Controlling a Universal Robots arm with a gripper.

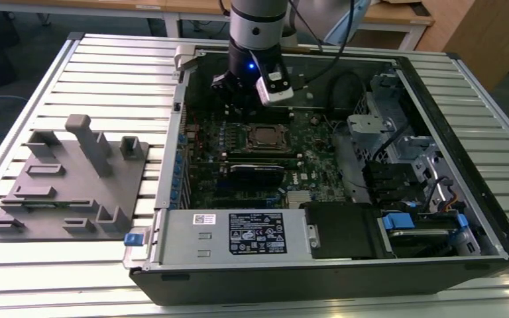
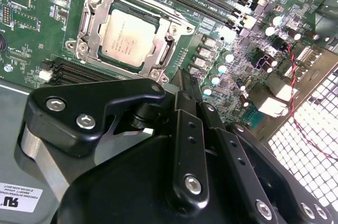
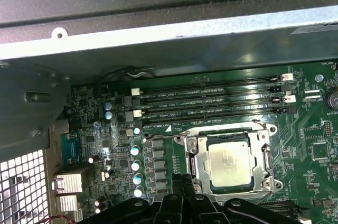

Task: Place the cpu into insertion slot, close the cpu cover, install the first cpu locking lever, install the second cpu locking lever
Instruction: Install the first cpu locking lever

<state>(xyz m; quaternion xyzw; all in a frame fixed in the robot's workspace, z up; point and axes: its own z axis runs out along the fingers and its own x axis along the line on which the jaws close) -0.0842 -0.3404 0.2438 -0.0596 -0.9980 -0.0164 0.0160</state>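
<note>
Robot assembly of a desktop computer: the cpu (image 2: 128, 36) is seen seated in the insertion slot (image 3: 203, 152), which lies near the middle of the green motherboard (image 1: 317, 146), just beside the long memory slots (image 3: 211, 100) and inside the open computer case (image 1: 325, 286). The cpu cover (image 3: 266, 158) appears to be lowered, its silvery frame lying flat around the chip, whose metal top is left showing through the window. A thin wire lever (image 2: 148, 4) is seen lying along one edge of the frame; whether either locking lever is fully hooked cannot be told. The gripper (image 3: 182, 177) is held above the board, just beside the socket on the side toward the case's rear wall, touching nothing. Its fingers appear drawn together, with nothing carried between them. Placement and cover are judged done; only the levers remain uncertain.
</note>
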